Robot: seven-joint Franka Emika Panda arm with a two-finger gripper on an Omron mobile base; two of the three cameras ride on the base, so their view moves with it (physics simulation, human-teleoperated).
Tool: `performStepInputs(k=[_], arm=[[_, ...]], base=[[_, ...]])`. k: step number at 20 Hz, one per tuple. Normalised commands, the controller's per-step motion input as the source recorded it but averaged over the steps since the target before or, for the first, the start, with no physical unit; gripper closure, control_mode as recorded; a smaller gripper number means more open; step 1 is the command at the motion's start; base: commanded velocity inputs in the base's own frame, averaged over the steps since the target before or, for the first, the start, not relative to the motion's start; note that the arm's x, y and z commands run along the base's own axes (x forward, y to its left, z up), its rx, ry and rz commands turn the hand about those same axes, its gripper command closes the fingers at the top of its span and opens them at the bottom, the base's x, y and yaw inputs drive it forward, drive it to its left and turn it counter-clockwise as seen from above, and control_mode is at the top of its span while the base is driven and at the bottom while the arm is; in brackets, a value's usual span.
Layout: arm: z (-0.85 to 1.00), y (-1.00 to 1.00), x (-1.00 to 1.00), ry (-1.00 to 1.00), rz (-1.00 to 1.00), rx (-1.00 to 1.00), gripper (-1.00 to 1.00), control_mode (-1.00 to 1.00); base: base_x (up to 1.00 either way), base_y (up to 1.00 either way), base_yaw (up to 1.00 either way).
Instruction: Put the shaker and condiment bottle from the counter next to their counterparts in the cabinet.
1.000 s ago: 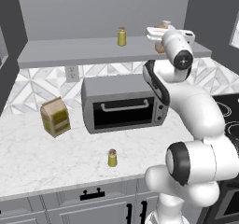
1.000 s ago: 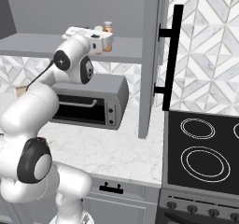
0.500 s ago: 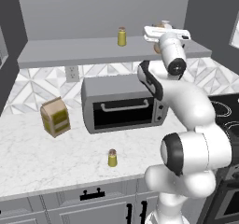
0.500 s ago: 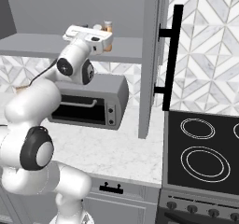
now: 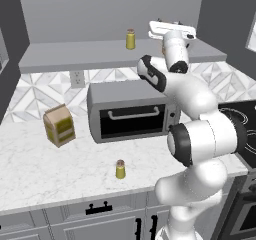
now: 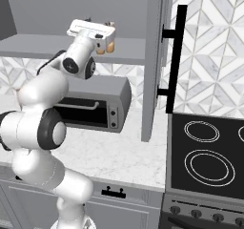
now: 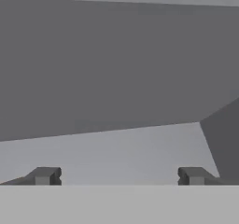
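Dark grey fingertips (image 7: pixel 44 175) stand wide apart at the bottom of the hand view, and we see nothing between them, so the gripper (image 7: pixel 119 176) is open and holds nothing. Ahead of it lie the grey ceiling and back wall of the cabinet (image 7: pixel 116 78), with a darker side wall at the right.

From the right base view we find the hand raised to shelf height, and an orange bottle (image 6: pixel 110 41) with a whitish cap stands on the shelf just beside it; the hand hides much of that bottle, and a second bottle stands with it. From the left base view a shaker on the shelf (image 5: pixel 130 39) stands upright, well to the left of the hand.

Below the shelf sits a grey toaster oven (image 5: pixel 132 115). On the counter (image 5: pixel 60 169) in front of it stands the shaker (image 5: pixel 120 169), upright and alone. A tan carton (image 5: pixel 59 125) with a green label stands further left; we cannot read any writing on it.
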Motion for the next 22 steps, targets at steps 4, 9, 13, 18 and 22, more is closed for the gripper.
performStepInputs(k=[4, 9, 13, 18, 22], arm=[[0.09, -0.19, -0.29, -0.13, 0.00, 0.00, -1.00, -1.00], [0.06, -0.57, -1.00, -0.12, 0.02, 0.00, -1.00, -1.00], [0.01, -0.54, -1.00, -0.06, 0.00, 0.00, -1.00, -1.00], [-0.35, -0.05, -1.00, 0.15, 0.05, 0.00, -1.00, -1.00], [-0.60, 0.01, -0.97, 0.48, 0.13, 0.00, -1.00, -1.00]], base=[[0.00, 0.00, 0.00], [0.00, 0.00, 0.00], [0.00, 0.00, 0.00], [0.00, 0.00, 0.00], [0.00, 0.00, 0.00]])
